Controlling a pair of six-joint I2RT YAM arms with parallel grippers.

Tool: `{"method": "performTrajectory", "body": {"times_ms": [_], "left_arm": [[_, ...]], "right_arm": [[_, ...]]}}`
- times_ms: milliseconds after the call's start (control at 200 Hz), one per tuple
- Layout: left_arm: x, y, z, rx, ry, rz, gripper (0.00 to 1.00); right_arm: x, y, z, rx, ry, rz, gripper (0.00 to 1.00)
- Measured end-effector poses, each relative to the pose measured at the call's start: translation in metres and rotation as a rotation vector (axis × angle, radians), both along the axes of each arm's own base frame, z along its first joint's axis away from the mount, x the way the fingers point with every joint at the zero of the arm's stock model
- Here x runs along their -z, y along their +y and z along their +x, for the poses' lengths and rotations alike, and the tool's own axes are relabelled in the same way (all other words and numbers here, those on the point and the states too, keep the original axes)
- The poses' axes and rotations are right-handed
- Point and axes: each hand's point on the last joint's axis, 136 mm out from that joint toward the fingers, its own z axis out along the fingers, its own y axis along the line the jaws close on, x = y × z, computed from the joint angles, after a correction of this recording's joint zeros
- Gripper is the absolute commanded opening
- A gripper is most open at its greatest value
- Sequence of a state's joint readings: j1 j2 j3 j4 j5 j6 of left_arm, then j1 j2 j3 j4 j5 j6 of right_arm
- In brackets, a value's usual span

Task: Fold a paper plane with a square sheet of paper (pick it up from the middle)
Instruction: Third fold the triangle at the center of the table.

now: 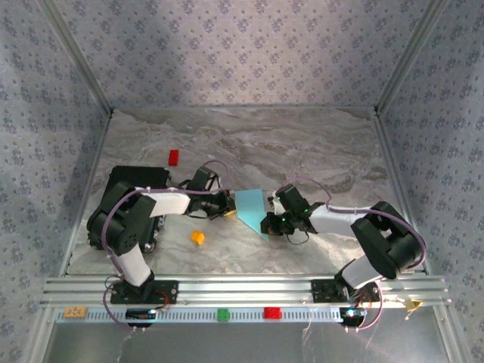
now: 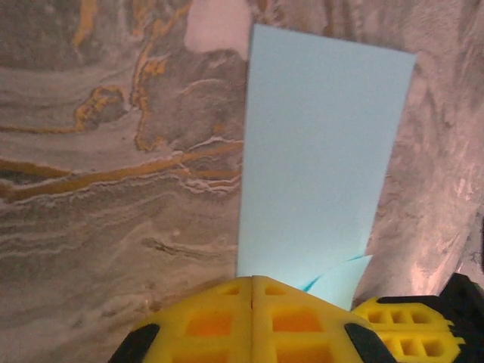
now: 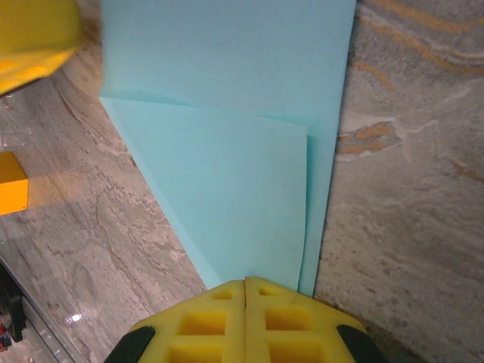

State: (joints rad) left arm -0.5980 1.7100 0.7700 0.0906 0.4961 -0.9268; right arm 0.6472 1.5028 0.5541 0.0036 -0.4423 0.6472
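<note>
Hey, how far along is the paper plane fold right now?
Early. Done: the light-blue sheet is already narrowed and one corner flap is folded over. In hand: the left claw and right claw, both shut, sit at the sheet's left edge and near tip; the right seems to pinch it, the left's hold is unclear. Left: the remaining folds; no slim dart yet.

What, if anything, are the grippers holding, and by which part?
The right gripper seems to pinch the paper by its near tip; the left gripper, also shut, is at its left edge, its hold unclear.

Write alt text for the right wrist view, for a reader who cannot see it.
Folded light-blue paper lies on a marble table, its near end meeting the shut yellow right gripper at the bottom. An orange block sits at the left edge.
</note>
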Motion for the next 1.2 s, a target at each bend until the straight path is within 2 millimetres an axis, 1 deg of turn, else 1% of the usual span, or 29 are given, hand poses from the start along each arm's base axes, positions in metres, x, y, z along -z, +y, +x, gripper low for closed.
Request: {"method": "performTrajectory", "body": {"times_ms": [125,220,350,415,480,530,645,914,989,1089,1149,1199], "left_arm": [[-0.018,-0.003,0.002,0.006,-0.042,-0.028,0.04],[-0.022,-0.01,-0.002,0.028,-0.056,-0.042,0.03],[-0.016,-0.025,-0.019,0.087,-0.037,-0.047,0.02],[-0.006,-0.031,-0.026,0.114,-0.012,-0.039,0.01],[0.006,-0.032,-0.031,0.125,0.016,-0.021,0.0],[0.012,-0.031,-0.033,0.126,0.032,-0.014,0.0],[0.012,-0.029,-0.029,0.117,0.031,-0.018,0.0],[0.013,-0.029,-0.029,0.131,0.028,-0.021,0.0],[0.013,-0.029,-0.029,0.132,0.029,-0.023,0.0],[0.013,-0.029,-0.029,0.131,0.029,-0.024,0.0],[0.013,-0.029,-0.029,0.131,0.029,-0.024,0.0],[0.013,-0.029,-0.029,0.131,0.029,-0.024,0.0]], "right_arm": [[0.0,0.0,0.0,0.0,0.001,0.0,0.0],[0.0,0.0,0.0,0.0,0.001,0.001,0.0],[0.0,0.0,0.0,0.0,0.002,0.001,0.0],[0.0,0.0,0.0,0.0,0.002,0.002,0.0],[0.0,0.0,0.0,0.0,0.003,0.002,0.0],[0.0,0.0,0.0,0.0,0.002,0.002,0.0],[-0.001,0.0,0.001,-0.005,-0.001,0.005,0.0],[-0.008,0.0,0.004,-0.015,-0.006,-0.014,0.01],[-0.016,0.005,0.009,-0.025,-0.018,-0.002,0.01],[-0.029,0.02,0.02,-0.047,-0.044,0.027,0.01],[-0.031,0.029,0.024,-0.065,-0.049,0.037,0.01],[-0.029,0.035,0.025,-0.077,-0.046,0.036,0.01]]}}
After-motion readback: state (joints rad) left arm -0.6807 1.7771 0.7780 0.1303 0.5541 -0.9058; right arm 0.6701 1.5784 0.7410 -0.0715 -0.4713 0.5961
